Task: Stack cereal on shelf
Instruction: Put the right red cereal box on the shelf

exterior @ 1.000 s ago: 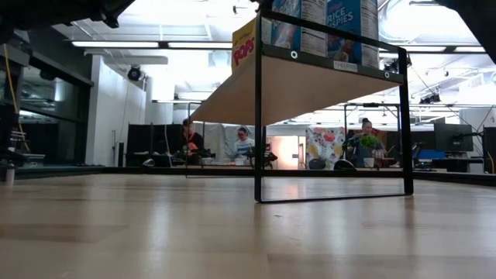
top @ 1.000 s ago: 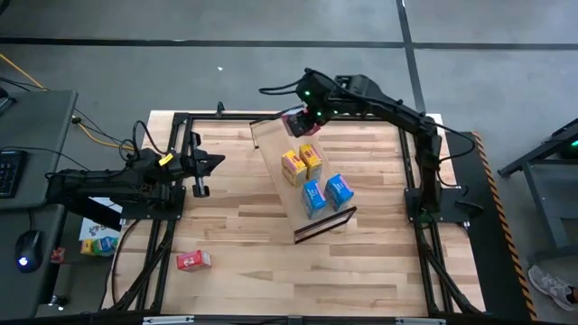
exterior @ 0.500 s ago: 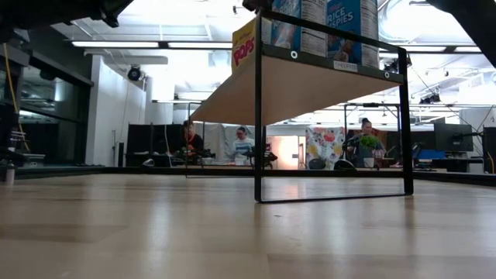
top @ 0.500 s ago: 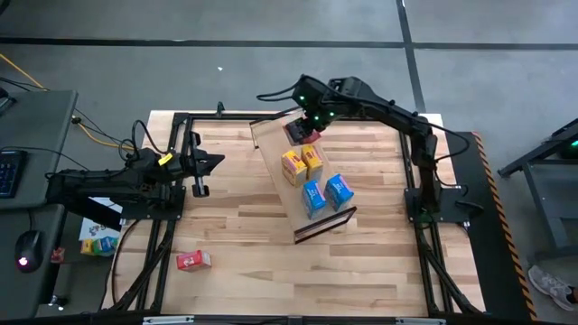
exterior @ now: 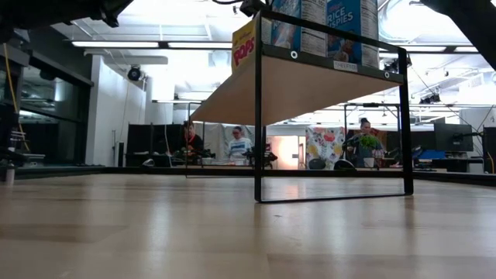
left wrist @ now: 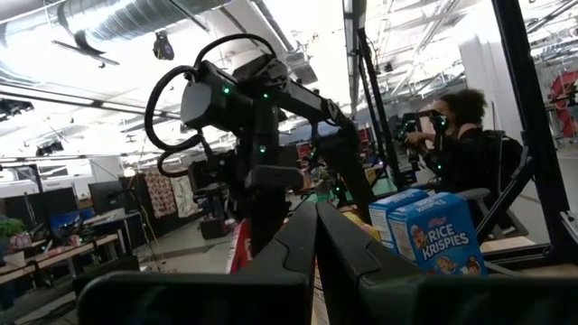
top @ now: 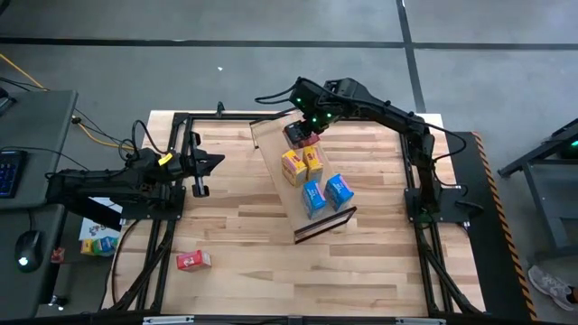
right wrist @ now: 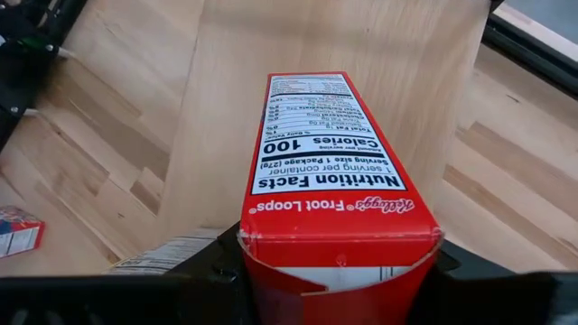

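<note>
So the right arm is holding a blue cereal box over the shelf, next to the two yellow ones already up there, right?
Not quite: the box in the right gripper is red, a Froot Loops box, as the right wrist view shows. The rest holds: it hangs over the shelf, beside the two yellow boxes.

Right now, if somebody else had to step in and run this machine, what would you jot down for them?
Right end effector: shut on a red box, held over the far end of the shelf.
Left end effector: fingers together, empty, waiting at the table's left side.
Done: two yellow boxes and two blue boxes stand on the shelf.
Left: set the held red box down beside the yellow pair, then fetch the other red box lying on the table near the front left corner.
</note>
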Motion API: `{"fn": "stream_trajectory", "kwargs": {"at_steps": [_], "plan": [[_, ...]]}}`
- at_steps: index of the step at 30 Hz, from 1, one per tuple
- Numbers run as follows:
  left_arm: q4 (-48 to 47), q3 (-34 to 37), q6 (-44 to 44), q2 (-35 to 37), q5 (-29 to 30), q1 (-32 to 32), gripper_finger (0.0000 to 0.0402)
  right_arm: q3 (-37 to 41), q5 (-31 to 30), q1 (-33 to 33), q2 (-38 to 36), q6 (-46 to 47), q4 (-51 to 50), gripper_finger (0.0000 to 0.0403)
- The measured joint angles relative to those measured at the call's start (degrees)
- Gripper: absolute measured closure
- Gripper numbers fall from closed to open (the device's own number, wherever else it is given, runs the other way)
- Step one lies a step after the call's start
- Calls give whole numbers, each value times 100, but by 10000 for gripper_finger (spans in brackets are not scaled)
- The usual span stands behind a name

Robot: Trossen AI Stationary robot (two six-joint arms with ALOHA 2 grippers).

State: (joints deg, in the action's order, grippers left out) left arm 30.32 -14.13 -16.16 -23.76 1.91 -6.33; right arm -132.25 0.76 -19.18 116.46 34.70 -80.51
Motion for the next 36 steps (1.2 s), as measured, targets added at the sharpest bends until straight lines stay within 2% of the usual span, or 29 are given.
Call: {"fn": "stream_trajectory", "kwargs": {"at_steps": [10, 24, 36], "plan": [[-1, 0, 0, 1, 0, 0, 402, 0, 74, 11, 124, -159, -50, 247], [-1, 0, 0, -1, 0, 0, 401, 0, 356, 8, 300, -529, 107, 162], [-1, 0, -3, 0, 0, 0, 401, 0, 444, -7, 299, -926, 341, 148]]}}
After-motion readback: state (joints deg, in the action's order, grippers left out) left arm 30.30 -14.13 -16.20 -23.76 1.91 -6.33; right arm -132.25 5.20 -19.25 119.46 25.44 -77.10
